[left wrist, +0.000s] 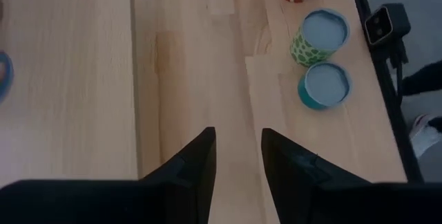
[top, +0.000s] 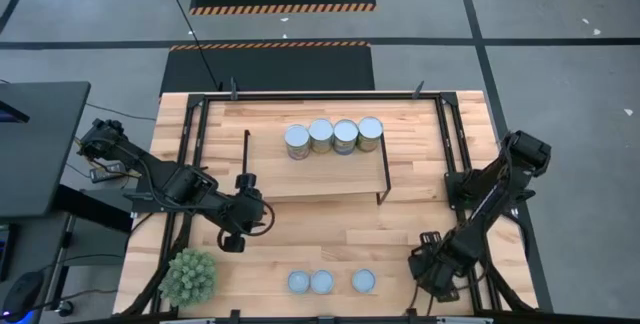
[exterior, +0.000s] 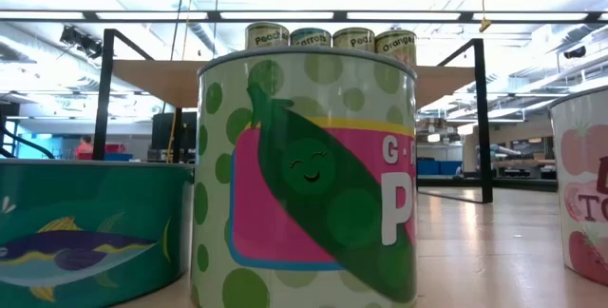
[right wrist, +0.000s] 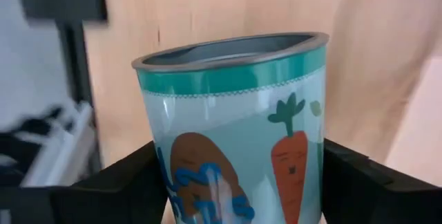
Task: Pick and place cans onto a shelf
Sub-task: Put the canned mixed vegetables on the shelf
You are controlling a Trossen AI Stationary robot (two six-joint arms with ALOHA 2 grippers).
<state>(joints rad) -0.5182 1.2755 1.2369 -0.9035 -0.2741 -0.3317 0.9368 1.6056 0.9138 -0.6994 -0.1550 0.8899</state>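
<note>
Four cans (top: pixel 333 136) with silver tops stand in a row on the shelf (top: pixel 315 179); they also show in the low view (exterior: pixel 331 38). Three cans with bluish-grey tops (top: pixel 321 282) stand near the table's near edge: fish (exterior: pixel 85 227), pea (exterior: pixel 304 175) and tomato (exterior: pixel 584 194). My right gripper (top: pixel 437 269) is at the near right, shut on a teal carrot can (right wrist: pixel 235 134), which the gripper hides in the high view. My left gripper (top: pixel 235 236) is open and empty, between the shelf and the near cans; its wrist view (left wrist: pixel 238 162) shows bare table between the fingers. My right gripper pinches the carrot can between its two fingers, one on each side of the can's wall (right wrist: pixel 155 182), below the teal rim. The can stands upright between the fingers, top up. Whether its base is on the table cannot be told.
A spiky green plant ball (top: pixel 189 276) sits at the near left corner. The black frame (top: pixel 450 144) runs around the tabletop. Bare wood lies between the shelf's front legs and the near row of cans.
</note>
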